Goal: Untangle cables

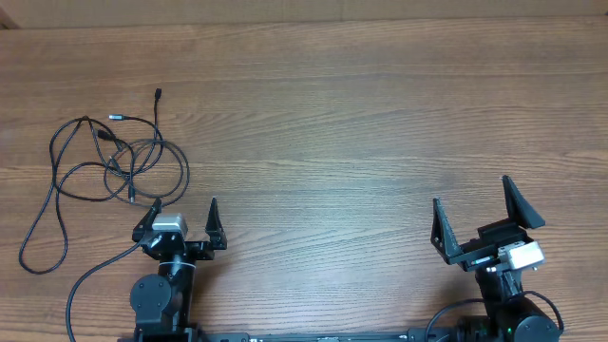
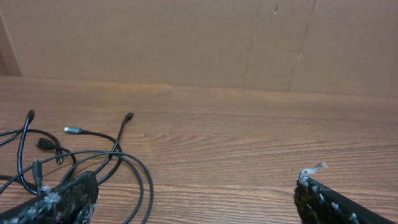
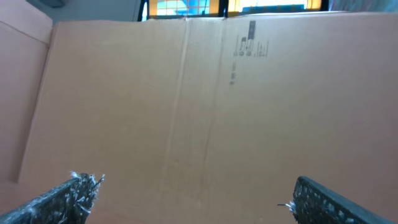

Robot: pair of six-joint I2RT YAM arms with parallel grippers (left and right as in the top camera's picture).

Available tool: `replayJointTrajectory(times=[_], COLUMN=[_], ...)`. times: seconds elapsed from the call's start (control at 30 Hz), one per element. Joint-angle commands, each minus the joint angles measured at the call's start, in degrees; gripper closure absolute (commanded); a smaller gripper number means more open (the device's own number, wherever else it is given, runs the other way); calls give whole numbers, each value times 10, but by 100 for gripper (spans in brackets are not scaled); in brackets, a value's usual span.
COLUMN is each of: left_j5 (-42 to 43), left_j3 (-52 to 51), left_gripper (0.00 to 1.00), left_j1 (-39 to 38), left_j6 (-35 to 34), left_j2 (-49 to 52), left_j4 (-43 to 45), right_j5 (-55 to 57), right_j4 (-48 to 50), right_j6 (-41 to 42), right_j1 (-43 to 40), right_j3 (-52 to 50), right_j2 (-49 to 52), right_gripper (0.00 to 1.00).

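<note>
The cables [image 1: 119, 152] lie in a loose tangle of thin black loops on the left of the wooden table, with one long loop [image 1: 38, 237] trailing toward the front left. Two plug ends [image 1: 158, 93] stick out at the tangle's far side. My left gripper [image 1: 182, 209] is open, just in front of the tangle and slightly to its right, touching nothing. In the left wrist view the cables [image 2: 118, 140] lie ahead on the left, beyond my left gripper [image 2: 193, 185]. My right gripper [image 1: 472, 193] is open and empty at the front right, far from the cables. The right wrist view shows my right gripper [image 3: 194, 185] and no cable.
A cardboard wall [image 2: 186, 43] stands along the table's far edge and fills the right wrist view [image 3: 186, 93]. A thicker black arm wire [image 1: 95, 275] curves beside the left arm's base. Bare wood [image 1: 332, 142] spans the middle and right.
</note>
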Motion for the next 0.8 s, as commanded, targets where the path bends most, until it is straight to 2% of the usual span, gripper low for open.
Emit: replayJointTrajectory(times=[0.0,0.2,0.53,0.67,0.77], left_j5=[-4,-4,-4,-4,-4], left_j3=[-2,-2,-2,-2,-2], left_gripper=[0,0,0,0,0], left_j1=[0,0,0,0,0], left_j6=[9,9,9,9,9], left_j2=[-5,-5,-5,-5,-5], left_j4=[-2,-2,-2,-2,-2], right_j5=[36,84,86,99,122], right_j4=[5,-18,-264,-318,-319], right_j6=[-2,-2,17,24,46], right_j1=[5,7,7,7,7], right_j3=[-10,-10,-10,-10,-9], right_j2=[-7,-7,-7,-7,-7], right_gripper=[0,0,0,0,0])
